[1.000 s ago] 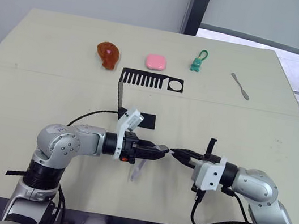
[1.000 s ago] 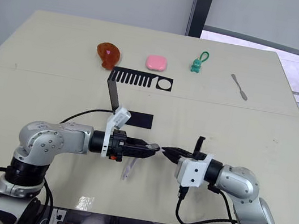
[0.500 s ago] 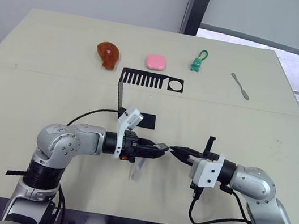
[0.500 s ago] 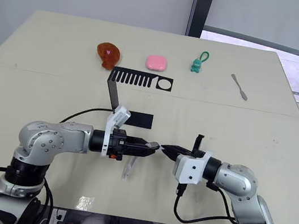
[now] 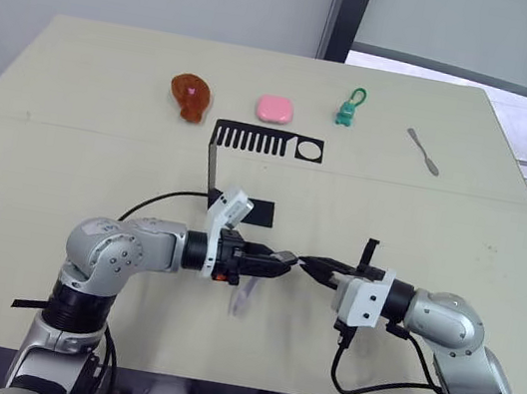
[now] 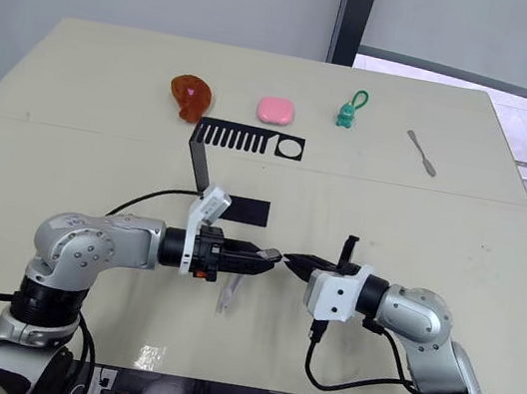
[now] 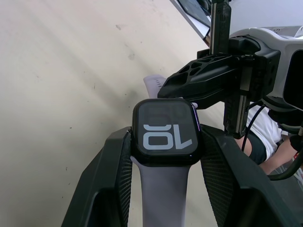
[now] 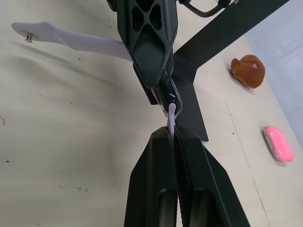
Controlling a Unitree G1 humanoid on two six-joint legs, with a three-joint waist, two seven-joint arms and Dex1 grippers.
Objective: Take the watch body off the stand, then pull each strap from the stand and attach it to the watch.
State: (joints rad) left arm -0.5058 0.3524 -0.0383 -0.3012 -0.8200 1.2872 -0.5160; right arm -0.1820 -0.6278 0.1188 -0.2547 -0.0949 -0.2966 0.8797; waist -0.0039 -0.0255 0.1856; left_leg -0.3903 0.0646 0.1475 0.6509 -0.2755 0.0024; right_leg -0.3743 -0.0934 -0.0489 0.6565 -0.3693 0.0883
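Observation:
My left gripper (image 5: 283, 261) is shut on the watch body (image 7: 165, 132), a small black case whose screen shows light digits. One pale strap (image 7: 161, 189) (image 5: 241, 300) is joined to the case and hangs below my hand. My right gripper (image 5: 311, 264) faces it tip to tip, shut on the other strap (image 8: 171, 116), whose free end sticks out away from the case. Behind both hands the black stand (image 5: 268, 142) holds its comb-slotted bar up, its flat base (image 5: 259, 213) just beyond my left wrist.
Along the far side of the table lie a brown drumstick-shaped toy (image 5: 190, 96), a pink case (image 5: 275, 109), a green keychain figure (image 5: 349, 110) and a grey metal tool (image 5: 423, 151). Bare tabletop (image 5: 459, 240) stretches to the right of the stand.
My right gripper has edged slightly left, closing the small gap to the left gripper's tips. The left arm has stayed nearly still, and the hanging strap has swung a little.

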